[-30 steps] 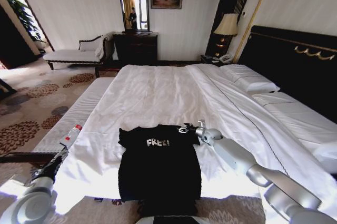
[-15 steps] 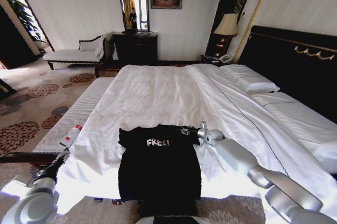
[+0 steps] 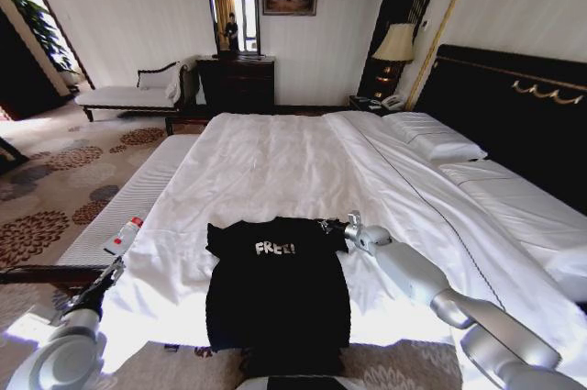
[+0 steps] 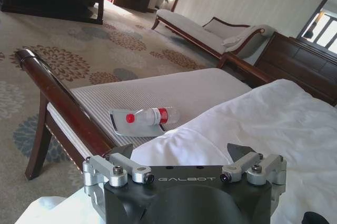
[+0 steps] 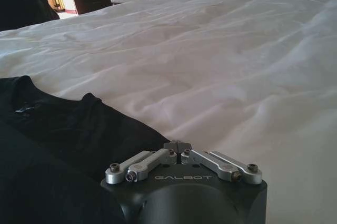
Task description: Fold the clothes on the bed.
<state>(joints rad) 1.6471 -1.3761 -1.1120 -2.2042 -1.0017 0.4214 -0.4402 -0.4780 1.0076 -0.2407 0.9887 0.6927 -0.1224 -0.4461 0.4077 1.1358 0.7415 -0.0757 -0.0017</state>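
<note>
The clothes are one black T-shirt (image 3: 275,284) with white "FREE!" lettering, lying flat near the front edge of the bed (image 3: 275,165). My right gripper (image 3: 328,223) sits at the shirt's right sleeve. In the right wrist view its fingers (image 5: 177,145) are shut, with their tips on the edge of the black sleeve (image 5: 79,129). My left gripper (image 3: 112,273) hangs open by the bed's left edge, well away from the shirt. The left wrist view shows nothing between that gripper's (image 4: 181,153) spread fingers.
A padded bench (image 3: 128,193) with a dark wooden rail (image 4: 58,97) runs along the bed's left side. A plastic bottle (image 4: 147,117) with a red cap lies on it. Pillows (image 3: 436,138) and a dark headboard (image 3: 514,105) stand at the right. White sheet spreads beyond the shirt.
My right gripper has edged a little to the right at the sleeve. My left gripper has sunk slightly. The shirt's body lies as before.
</note>
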